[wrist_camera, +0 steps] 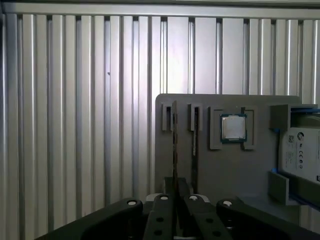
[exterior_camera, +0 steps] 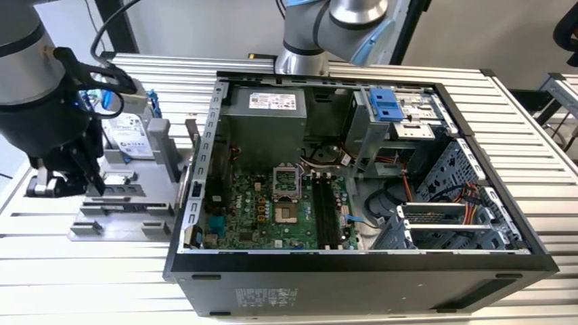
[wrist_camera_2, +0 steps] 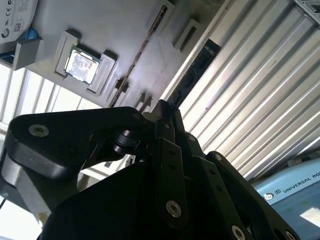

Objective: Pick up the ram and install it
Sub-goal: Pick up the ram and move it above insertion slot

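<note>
Ribbed metal table (exterior_camera: 532,122) carries grey tray (exterior_camera: 113,220) holding ram (wrist_camera: 174,140).

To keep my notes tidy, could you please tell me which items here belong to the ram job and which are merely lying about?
Job: ram, tool, black motherboard slots.
Lying about: square silver chip, hard drive in blue frame.

The table (exterior_camera: 542,128) is bare ribbed aluminium, brushed and softly shiny. At nine o'clock in the exterior view, the holder (exterior_camera: 118,220) is smooth, matt grey plastic. The hard drive (exterior_camera: 126,132) on it has a bright metal face with a paper label. The computer case (exterior_camera: 361,288) is dull dark sheet metal, and its motherboard (exterior_camera: 262,210) is glossy green. The gripper (wrist_camera: 176,189) is matt black with shiny screw heads. The chip (wrist_camera: 233,128) gleams silver. The ram (wrist_camera: 174,135) shows a dull board edge.
</note>
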Tool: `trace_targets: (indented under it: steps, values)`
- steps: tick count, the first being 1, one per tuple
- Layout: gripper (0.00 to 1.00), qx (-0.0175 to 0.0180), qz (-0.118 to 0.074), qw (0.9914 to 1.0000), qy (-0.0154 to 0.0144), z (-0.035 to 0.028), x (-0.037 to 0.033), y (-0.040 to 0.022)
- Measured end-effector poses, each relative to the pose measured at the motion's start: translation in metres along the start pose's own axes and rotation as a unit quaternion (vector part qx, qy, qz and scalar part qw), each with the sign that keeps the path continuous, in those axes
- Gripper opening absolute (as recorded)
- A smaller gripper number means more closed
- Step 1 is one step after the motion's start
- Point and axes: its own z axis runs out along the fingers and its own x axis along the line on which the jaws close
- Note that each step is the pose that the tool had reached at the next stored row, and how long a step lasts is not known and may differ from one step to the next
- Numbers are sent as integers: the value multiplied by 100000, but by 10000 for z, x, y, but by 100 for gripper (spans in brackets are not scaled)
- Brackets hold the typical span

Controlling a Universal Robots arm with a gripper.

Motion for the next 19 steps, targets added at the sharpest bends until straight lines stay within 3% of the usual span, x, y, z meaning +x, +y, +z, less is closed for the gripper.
trace_targets:
  steps: [19]
  values:
    - [0, -4, 0, 100000, 3, -431, -51, 19]
